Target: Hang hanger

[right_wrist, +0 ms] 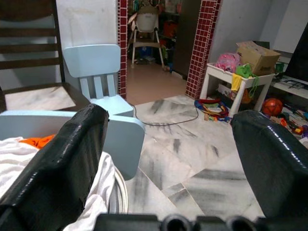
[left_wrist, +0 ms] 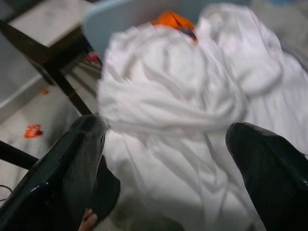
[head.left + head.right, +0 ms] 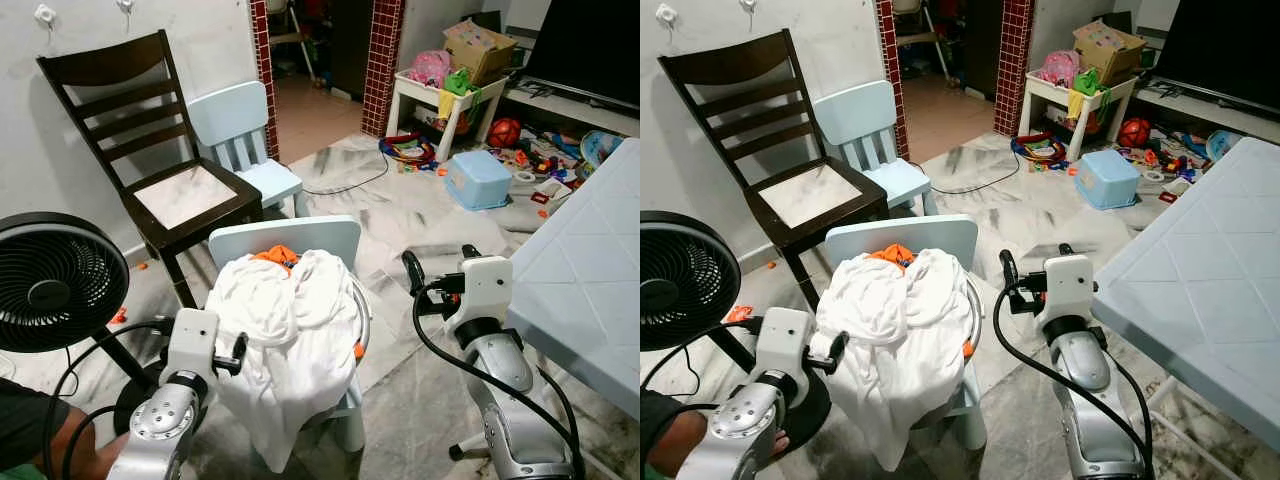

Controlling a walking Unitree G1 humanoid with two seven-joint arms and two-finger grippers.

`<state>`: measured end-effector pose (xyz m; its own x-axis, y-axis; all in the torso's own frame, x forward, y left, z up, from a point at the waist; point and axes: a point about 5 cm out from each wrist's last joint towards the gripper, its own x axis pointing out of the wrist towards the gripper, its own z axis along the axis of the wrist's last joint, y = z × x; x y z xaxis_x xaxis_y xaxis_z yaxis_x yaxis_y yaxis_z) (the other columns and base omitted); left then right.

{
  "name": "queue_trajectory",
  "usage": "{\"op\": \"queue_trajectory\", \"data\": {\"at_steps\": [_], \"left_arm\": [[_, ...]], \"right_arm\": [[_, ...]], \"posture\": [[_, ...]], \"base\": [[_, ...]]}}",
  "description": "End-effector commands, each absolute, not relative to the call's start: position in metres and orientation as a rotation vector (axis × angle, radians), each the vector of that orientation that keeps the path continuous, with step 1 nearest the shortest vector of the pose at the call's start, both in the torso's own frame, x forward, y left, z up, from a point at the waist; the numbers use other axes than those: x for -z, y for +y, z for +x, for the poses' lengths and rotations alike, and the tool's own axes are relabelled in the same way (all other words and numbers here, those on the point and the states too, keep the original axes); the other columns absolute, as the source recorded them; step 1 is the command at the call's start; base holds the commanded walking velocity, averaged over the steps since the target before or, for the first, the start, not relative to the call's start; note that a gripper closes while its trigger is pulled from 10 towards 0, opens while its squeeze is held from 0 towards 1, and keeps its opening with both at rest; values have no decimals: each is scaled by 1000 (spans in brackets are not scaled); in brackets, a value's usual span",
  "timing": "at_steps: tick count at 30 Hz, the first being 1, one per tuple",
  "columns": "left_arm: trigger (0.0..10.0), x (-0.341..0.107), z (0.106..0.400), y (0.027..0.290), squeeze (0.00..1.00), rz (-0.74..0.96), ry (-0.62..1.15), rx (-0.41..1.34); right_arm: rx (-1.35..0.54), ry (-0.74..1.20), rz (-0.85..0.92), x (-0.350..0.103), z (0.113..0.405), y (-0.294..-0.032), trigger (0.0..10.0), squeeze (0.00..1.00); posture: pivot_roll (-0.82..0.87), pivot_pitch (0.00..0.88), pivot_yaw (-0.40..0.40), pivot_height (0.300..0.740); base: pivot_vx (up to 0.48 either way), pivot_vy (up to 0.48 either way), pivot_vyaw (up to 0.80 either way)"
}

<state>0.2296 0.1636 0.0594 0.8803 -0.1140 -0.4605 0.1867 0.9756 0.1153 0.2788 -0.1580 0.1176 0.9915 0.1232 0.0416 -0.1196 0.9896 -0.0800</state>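
Note:
A heap of white clothing (image 3: pixel 290 330) lies over a small pale blue chair (image 3: pixel 285 238) right in front of me. An orange piece of cloth pokes out at the top of the heap, and another orange bit (image 3: pixel 357 350) shows at its right side beside a white curved rim (image 3: pixel 363 310). My left gripper (image 3: pixel 235 355) is open at the heap's left edge; in the left wrist view the cloth (image 2: pixel 173 96) lies just beyond its fingers (image 2: pixel 62 178). My right gripper (image 3: pixel 440 262) is open, held to the right of the chair, with nothing between its fingers (image 1: pixel 57 163).
A black fan (image 3: pixel 50 280) stands close on the left, with a dark wooden chair (image 3: pixel 150 150) and a second pale blue chair (image 3: pixel 240 140) behind it. A pale table (image 3: pixel 590 280) runs along the right. A blue tub (image 3: pixel 478 178) and toys lie on the far floor. A person (image 3: pixel 30 430) is at the lower left.

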Motion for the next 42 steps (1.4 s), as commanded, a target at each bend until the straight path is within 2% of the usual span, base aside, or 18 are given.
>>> {"op": "queue_trajectory", "data": {"at_steps": [1, 5, 13, 17, 19, 27, 33, 34, 35, 36, 37, 42], "left_arm": [[10000, -56, 232, 162, 0, 193, 506, 207], [10000, -49, 239, 158, 0, 260, 555, 290], [10000, -45, 252, 153, 0, 322, 581, 350], [10000, -44, 262, 147, 0, 364, 582, 398], [10000, -43, 276, 147, 0, 414, 581, 419], [10000, -39, 294, 150, 0, 449, 591, 439], [9804, -42, 312, 141, 0, 452, 554, 470], [9176, -43, 313, 138, 0, 452, 545, 478], [3451, -43, 315, 137, 0, 453, 539, 484], [3451, -43, 316, 136, 0, 457, 532, 492], [0, -43, 318, 135, 0, 459, 525, 499], [0, -39, 318, 132, 0, 470, 522, 521]], "right_arm": [[-123, -52, -90, -122, 277, -160, 10000, 0], [-128, -38, -116, -123, 271, -164, 10000, 0], [-139, -27, -145, -127, 263, -167, 10000, 0], [-139, -18, -146, -128, 259, -168, 10000, 0], [-137, -10, -152, -129, 255, -168, 10000, 0], [-128, -5, -176, -135, 246, -172, 10000, 0], [-142, 13, -148, -138, 236, -174, 10000, 0], [-159, 15, -121, -139, 234, -172, 10000, 0], [-173, 17, -100, -140, 232, -171, 10000, 0], [-227, 22, -72, -142, 229, -166, 10000, 0], [-377, 46, -56, -144, 219, -155, 10000, 0], [-509, 98, -45, -143, 210, -151, 10000, 0]], "posture": [[45, 86, 13, 740], [15, 122, 3, 740], [-30, 170, -8, 740], [-45, 196, -11, 740], [-68, 210, -4, 740], [-113, 214, 10, 740], [-146, 220, 15, 740], [-146, 220, 15, 740], [-154, 217, 16, 740], [-154, 217, 16, 740], [-162, 213, 17, 740], [-160, 208, 15, 740]], "base": [[0, 0, 0], [0, 0, 0], [0, 0, 0], [0, 0, 0], [0, 0, 0], [0, 0, 0], [0, 0, 0], [0, 0, 0], [0, 0, 0], [0, 0, 0], [0, 0, 0], [0, 0, 0]]}}
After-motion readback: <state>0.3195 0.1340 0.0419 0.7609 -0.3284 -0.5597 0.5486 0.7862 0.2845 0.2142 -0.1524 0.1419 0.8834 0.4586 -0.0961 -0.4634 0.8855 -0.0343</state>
